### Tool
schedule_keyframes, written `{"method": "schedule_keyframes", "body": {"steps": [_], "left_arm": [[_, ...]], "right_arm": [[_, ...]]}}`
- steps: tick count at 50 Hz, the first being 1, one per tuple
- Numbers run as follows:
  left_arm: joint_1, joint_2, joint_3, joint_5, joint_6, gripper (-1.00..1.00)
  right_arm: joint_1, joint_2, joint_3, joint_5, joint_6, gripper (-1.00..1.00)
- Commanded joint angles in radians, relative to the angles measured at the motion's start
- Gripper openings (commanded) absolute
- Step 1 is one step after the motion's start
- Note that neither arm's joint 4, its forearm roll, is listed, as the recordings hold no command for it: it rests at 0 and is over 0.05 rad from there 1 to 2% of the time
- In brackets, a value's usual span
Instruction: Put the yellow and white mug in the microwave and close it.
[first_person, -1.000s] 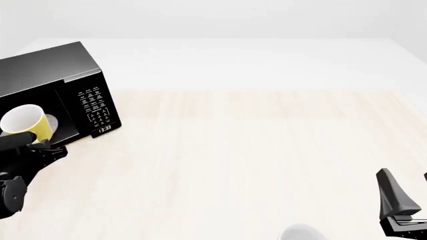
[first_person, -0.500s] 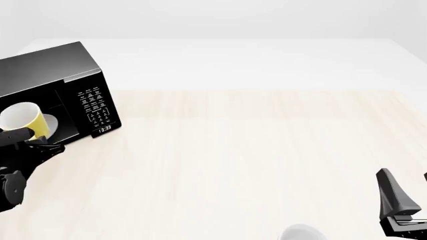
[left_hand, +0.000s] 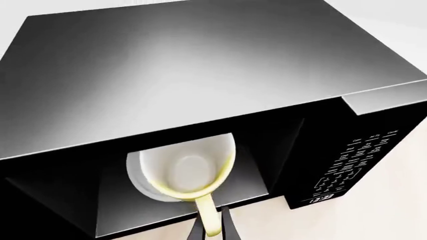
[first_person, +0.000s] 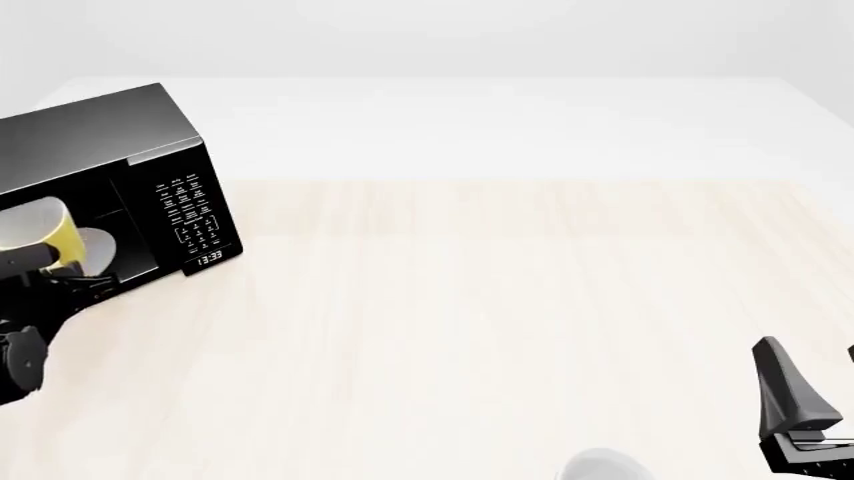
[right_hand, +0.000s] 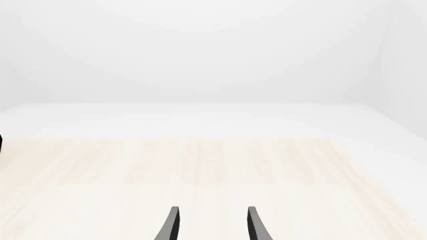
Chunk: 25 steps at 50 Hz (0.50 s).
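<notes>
The microwave (first_person: 120, 190) runs off the left edge of the front view, so its door cannot be seen at all. The yellow and white mug (first_person: 40, 232) is partly cut by that same edge. The left gripper (left_hand: 212, 227) shows only as two dark tips around the mug's handle at the wrist picture's border. The keypad (first_person: 187, 212) lettering is too small to read. A pale rounded shape (first_person: 603, 466) at the near edge is mostly cropped. The right gripper (right_hand: 210, 225) shows fingertips only.
</notes>
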<state>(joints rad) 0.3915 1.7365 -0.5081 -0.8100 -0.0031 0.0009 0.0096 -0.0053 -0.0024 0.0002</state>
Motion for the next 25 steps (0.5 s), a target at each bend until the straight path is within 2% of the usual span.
{"method": "schedule_keyframes", "body": {"steps": [1, 25], "left_arm": [[0.025, -0.005, -0.052, 0.020, -0.015, -1.00], [0.049, 0.081, -0.127, 0.029, -0.012, -1.00]], "right_arm": [[0.000, -0.002, 0.001, 0.000, 0.000, 1.00], [0.000, -0.002, 0.001, 0.000, 0.000, 1.00]]}}
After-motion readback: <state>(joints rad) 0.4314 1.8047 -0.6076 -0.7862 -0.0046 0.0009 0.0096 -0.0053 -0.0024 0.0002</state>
